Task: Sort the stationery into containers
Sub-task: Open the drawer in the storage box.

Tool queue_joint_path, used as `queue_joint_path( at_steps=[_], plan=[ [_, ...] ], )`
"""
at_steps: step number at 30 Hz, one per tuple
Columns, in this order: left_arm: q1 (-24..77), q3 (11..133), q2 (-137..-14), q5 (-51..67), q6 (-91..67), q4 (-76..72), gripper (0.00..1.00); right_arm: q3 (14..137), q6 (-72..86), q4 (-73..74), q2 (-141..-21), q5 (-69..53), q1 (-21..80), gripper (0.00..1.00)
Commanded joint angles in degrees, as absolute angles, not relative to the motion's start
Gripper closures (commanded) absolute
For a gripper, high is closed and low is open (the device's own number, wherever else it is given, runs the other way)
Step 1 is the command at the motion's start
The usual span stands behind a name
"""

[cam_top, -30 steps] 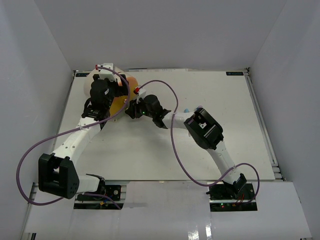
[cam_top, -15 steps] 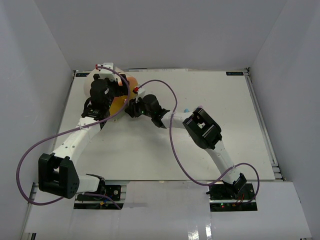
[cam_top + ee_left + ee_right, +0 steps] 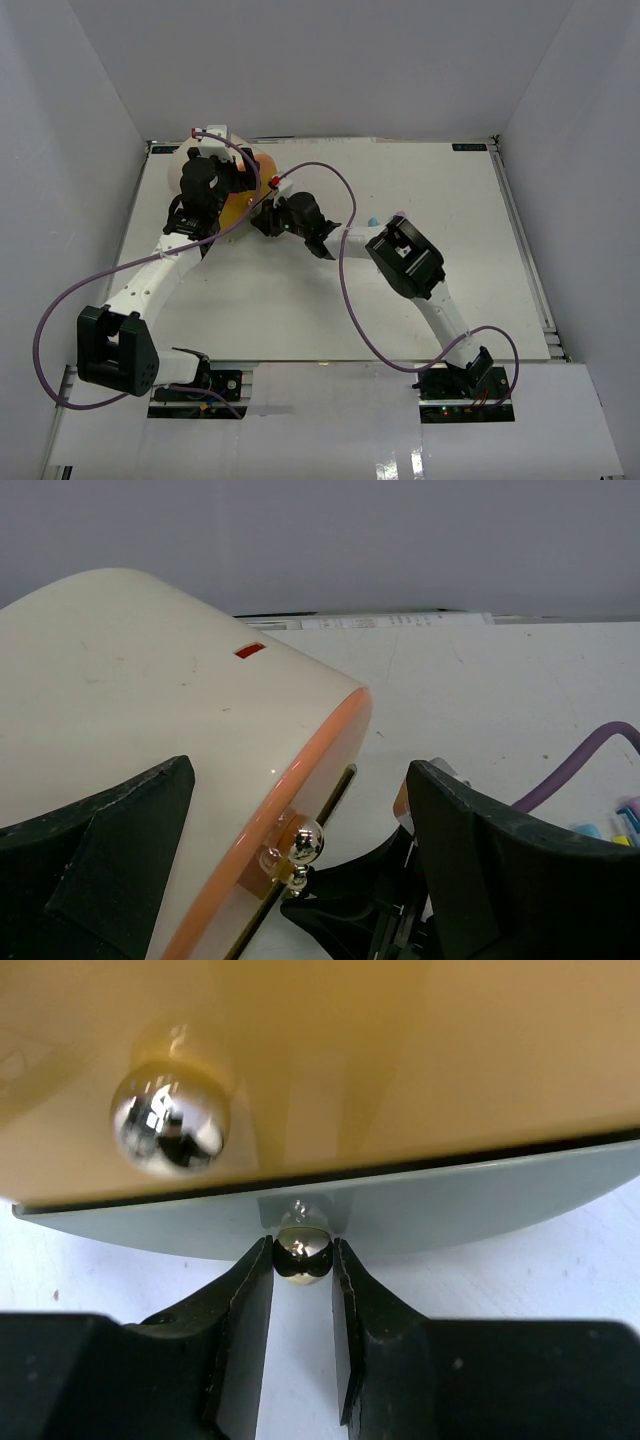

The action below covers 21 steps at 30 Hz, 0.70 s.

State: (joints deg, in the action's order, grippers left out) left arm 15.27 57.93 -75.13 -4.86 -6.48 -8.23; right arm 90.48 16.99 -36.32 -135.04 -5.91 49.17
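Top external: organizer mostly behind left arm

Far-left corner: a cream cylindrical organizer lying on its side fills it; the left gripper is spread wide above the body.
Organizer face: the right gripper pinches a small silver knob, with a second silver knob close by, so little room is left.
Mid-table: a purple cable arches across.
Right half: open white table, apart from several coloured pens beside the right arm.
Edges: white walls.
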Motion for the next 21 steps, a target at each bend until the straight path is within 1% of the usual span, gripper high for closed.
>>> queue_joint_path(
  at_steps=[1,9,19,21],
  plan=[
    [15.5,58.7,-76.2,-2.4,-7.8,-5.2,0.02,85.4,16.5,-39.3,-129.9,-4.8,49.5,0.92],
    [15.5,58.4,-76.3,-2.4,-8.0,-5.5,0.02,72.8,16.5,-42.4,-121.7,-5.3,49.5,0.92],
    [15.5,58.1,-76.2,-2.0,-7.7,-5.9,0.02,67.3,15.9,-42.9,-118.6,-5.2,49.5,0.92],
    [15.5,58.2,-76.3,-2.0,-7.6,-5.9,0.02,66.9,15.5,-42.4,-118.0,-5.4,49.4,0.90]
  ],
)
